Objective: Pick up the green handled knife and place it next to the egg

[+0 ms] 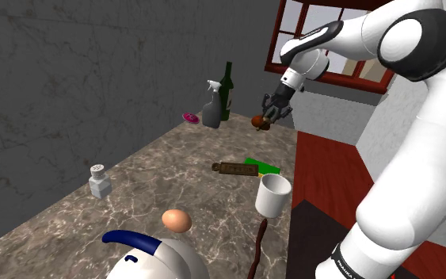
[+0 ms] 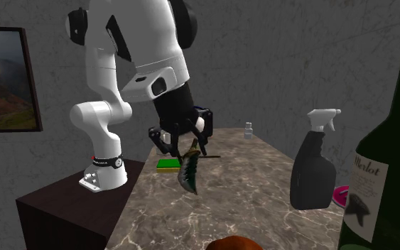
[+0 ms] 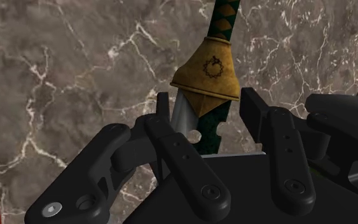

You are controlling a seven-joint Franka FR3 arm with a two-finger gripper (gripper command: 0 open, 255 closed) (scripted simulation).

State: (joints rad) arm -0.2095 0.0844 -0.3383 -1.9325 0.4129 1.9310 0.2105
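Observation:
My gripper (image 1: 270, 116) hangs above the far end of the marble counter (image 1: 165, 162), shut on the knife (image 2: 190, 172). The knife dangles from the fingers clear of the counter top, tilted, its blade pointing down. In the wrist view the gripper (image 3: 206, 111) clasps the blade just behind the gold guard of the knife (image 3: 208, 71). The brown egg (image 1: 177, 219) lies on the near part of the counter, far from the gripper, beside a white kettle (image 1: 154, 254) with a blue handle.
On the counter stand a grey spray bottle (image 1: 211, 105), a dark wine bottle (image 1: 227, 89), a shaker (image 1: 99, 181) and a white cup (image 1: 273, 195). A green sponge (image 1: 264, 166), a brown flat bar (image 1: 233, 169) and a brown round thing (image 1: 257, 121) lie there too.

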